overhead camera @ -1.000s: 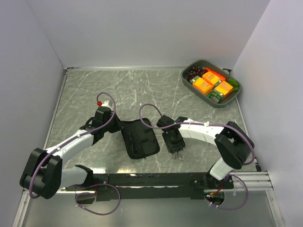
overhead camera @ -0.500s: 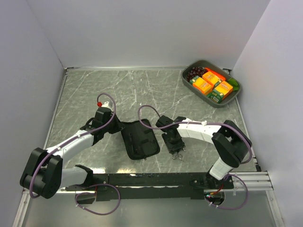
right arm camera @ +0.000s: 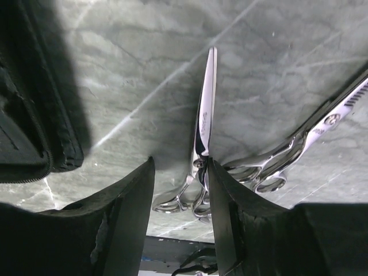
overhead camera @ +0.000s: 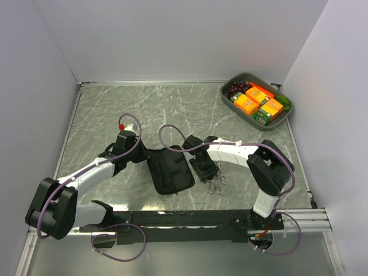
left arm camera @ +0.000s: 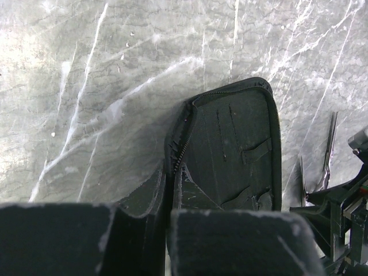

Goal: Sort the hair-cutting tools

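Two fingers of the right gripper (right arm camera: 179, 172) stand apart in its wrist view, straddling one pair of scissors (right arm camera: 204, 126) that lies flat on the table (right arm camera: 144, 69). Nothing is clamped. The right finger touches the pair at its pivot and the left finger stands clear of it. The ring handles sit between the fingers and the blade points away from the wrist. Just to the right lie the shears (right arm camera: 310, 141), a second pair with a toothed blade, their rings close against the first pair's rings.

Only this view shows the teeth and the gap. From the top camera the right gripper (overhead camera: 205, 171) covers most of the scissors (overhead camera: 215, 185), and only the rings show on its near side.

The left gripper (left arm camera: 168, 201) is clenched on the case (left arm camera: 236, 149). Its wrist view shows the zip edge running in between the two pads, and the case lying open. The top view places the left gripper (overhead camera: 140, 154) at the far left corner of the case (overhead camera: 169, 169). The case lies between the two grippers, with both pairs on its right.

Well apart, in the far right corner, stands a tray (overhead camera: 223, 93) of boxes.
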Tool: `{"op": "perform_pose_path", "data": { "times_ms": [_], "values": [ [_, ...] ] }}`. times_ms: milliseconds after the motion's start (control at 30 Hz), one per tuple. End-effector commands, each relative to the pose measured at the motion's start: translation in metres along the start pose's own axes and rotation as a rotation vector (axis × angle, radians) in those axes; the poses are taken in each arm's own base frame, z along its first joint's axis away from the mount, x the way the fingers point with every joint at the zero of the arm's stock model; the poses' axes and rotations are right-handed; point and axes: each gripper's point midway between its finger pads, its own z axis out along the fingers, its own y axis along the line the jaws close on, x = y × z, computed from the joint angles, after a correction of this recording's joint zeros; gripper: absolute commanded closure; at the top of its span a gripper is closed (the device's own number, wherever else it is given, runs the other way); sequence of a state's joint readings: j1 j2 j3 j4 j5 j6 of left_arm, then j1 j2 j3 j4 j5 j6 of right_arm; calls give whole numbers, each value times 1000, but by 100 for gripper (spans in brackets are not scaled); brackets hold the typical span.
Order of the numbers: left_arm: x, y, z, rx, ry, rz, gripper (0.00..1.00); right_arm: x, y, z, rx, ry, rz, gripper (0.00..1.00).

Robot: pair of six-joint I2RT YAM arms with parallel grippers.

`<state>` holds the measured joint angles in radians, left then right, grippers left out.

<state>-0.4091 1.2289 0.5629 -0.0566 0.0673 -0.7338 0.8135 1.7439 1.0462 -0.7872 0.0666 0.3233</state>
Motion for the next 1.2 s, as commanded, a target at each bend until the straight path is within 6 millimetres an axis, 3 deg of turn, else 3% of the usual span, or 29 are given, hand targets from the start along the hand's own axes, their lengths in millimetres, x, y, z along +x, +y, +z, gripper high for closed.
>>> {"op": "perform_pose_path", "data": {
  "times_ms": [0, 133, 233, 367, 533, 633, 767, 867, 1033, 1167],
  "values": [
    [-7, -10, 2, 36, -16, 19, 99, -11, -9, 24, 68, -24, -5, 51],
    [-6, -9, 3, 35, -12, 19, 99, -5, -9, 26, 70, -5, 4, 66],
    [-7, -9, 3, 33, -14, 16, 99, 4, -11, 28, 72, 15, 28, 84],
    [-8, -9, 2, 35, -19, 16, 99, 15, -9, 28, 49, 25, 51, 100],
    [-12, -12, 0, 40, -31, 16, 99, 15, -13, 14, 66, 13, 53, 100],
    [-15, -11, -1, 30, -39, 17, 99, 6, -12, -16, 77, -34, 12, 100],
    [-13, -7, 0, 5, -35, -1, 99, -8, 10, -58, -29, -100, -28, 100],
    [-12, -1, -1, -26, -36, -20, 99, -7, 21, -73, -48, -86, -64, 100],
    [-9, 3, -6, -57, -33, -81, 99, 1, 55, -88, -173, -56, -106, 100],
    [-6, 11, -9, -90, -46, -131, 99, 12, 73, -82, -220, 13, -154, 100]
  ]
}}
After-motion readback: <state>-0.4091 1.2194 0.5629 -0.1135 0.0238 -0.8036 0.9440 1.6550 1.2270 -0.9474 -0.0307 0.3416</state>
